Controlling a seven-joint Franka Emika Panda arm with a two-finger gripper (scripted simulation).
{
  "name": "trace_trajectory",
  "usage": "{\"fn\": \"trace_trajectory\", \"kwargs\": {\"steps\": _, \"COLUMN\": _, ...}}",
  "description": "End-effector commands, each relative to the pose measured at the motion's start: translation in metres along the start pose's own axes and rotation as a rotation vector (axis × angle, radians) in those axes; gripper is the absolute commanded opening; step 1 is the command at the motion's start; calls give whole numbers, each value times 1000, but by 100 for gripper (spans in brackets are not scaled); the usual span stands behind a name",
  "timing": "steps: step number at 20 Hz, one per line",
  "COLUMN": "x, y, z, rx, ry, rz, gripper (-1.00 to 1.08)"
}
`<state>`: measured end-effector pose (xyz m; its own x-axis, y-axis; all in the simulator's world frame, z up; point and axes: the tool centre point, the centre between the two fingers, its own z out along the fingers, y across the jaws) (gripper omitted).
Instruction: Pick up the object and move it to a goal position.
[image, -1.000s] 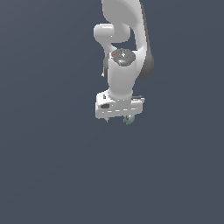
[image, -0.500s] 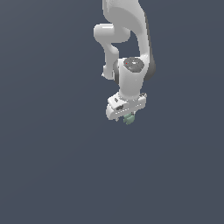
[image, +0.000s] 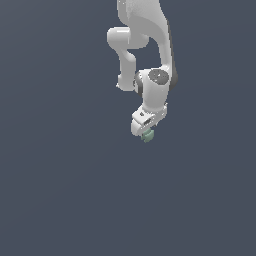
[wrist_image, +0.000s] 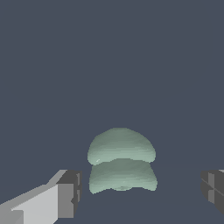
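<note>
The object (image: 147, 136) is a small pale sage-green lumpy thing lying on the dark grey ground right under my white gripper (image: 145, 131). In the wrist view the object (wrist_image: 121, 159) lies between the two fingers. One finger (wrist_image: 70, 194) stands close beside it. The other finger (wrist_image: 213, 188) stands well apart from it. My gripper (wrist_image: 142, 192) is open around the object, and neither pad visibly presses on it.
The white arm (image: 150, 55) comes down from the top of the exterior view. A plain dark grey floor (image: 60, 190) lies all around. No other objects show.
The wrist has swung toward the exterior view's right and turned, and the hand now sits over the object. The object has stayed in the same spot.
</note>
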<state>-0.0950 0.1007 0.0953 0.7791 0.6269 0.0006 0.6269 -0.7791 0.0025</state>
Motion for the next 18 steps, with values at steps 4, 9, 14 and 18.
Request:
{"fn": "trace_trajectory", "kwargs": {"steps": 4, "x": -4, "y": -10, "z": 6, "rx": 2, "ry": 0, "rz": -48, "gripper": 100}}
{"fn": "trace_trajectory", "kwargs": {"steps": 9, "x": -4, "y": -9, "z": 8, "rx": 2, "ry": -1, "rz": -43, "gripper": 100}}
{"fn": "trace_trajectory", "kwargs": {"steps": 14, "x": -4, "y": -10, "z": 24, "rx": 3, "ry": -1, "rz": -45, "gripper": 100}}
{"fn": "trace_trajectory", "kwargs": {"steps": 18, "x": -5, "y": -11, "z": 43, "rx": 3, "ry": -1, "rz": -48, "gripper": 100}}
